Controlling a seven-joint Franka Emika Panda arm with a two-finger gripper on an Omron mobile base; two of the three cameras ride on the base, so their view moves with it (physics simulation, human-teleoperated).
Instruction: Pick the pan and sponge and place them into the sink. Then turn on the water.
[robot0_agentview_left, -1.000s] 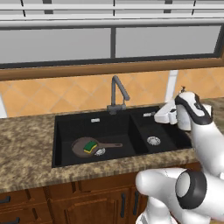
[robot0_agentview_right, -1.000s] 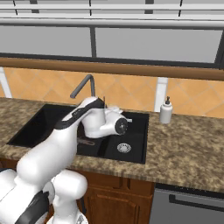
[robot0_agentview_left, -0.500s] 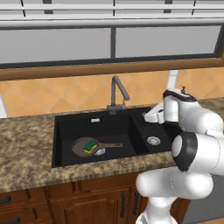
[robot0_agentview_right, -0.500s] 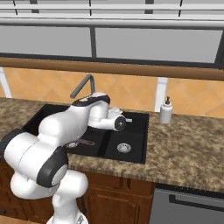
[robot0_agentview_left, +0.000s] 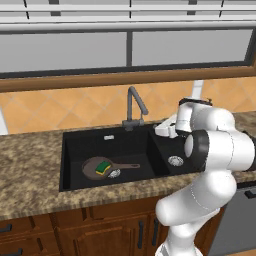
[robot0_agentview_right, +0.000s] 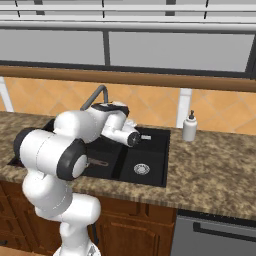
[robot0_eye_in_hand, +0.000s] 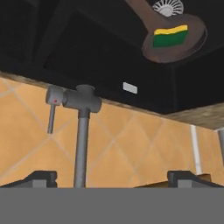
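**Q:** Currently, where are the pan and the sponge located?

**A:** The pan (robot0_agentview_left: 98, 168) lies flat on the floor of the large basin of the sink (robot0_agentview_left: 72, 148), beside that basin's round silver drain (robot0_agentview_left: 114, 173). Its thin handle points toward the divider between the two basins. The sponge (robot0_agentview_left: 103, 166) rests on the pan, green face up, with the yellow layer visible along one edge. In the hand view both items appear near the upper edge, rolled with the camera: the sponge (robot0_eye_in_hand: 170, 36) on the pan (robot0_eye_in_hand: 181, 43).

**Q:** What is the condition of the gripper?

**A:** The gripper (robot0_eye_in_hand: 113, 177) is empty. Its two dark fingertips (robot0_eye_in_hand: 41, 178) stand fully spread, one at each side of the lower hand view, with nothing between them. In the left base view the hand (robot0_agentview_left: 165, 128) hovers above the divider between the basins, just beside the faucet base.

**Q:** Where is the faucet relative to the hand?

**A:** The dark grey gooseneck faucet (robot0_agentview_left: 134, 106) stands at the rear rim of the sink, behind the large basin. In the hand view its stem (robot0_eye_in_hand: 81, 144) runs between the fingertips, nearer one of them, and its side lever (robot0_eye_in_hand: 53, 109) hangs from the valve body. No contact between fingers and faucet can be seen.

**Q:** Other items?

**A:** A white soap dispenser (robot0_agentview_right: 189, 127) stands upright on the granite counter (robot0_agentview_right: 215, 162), well apart from the hand.
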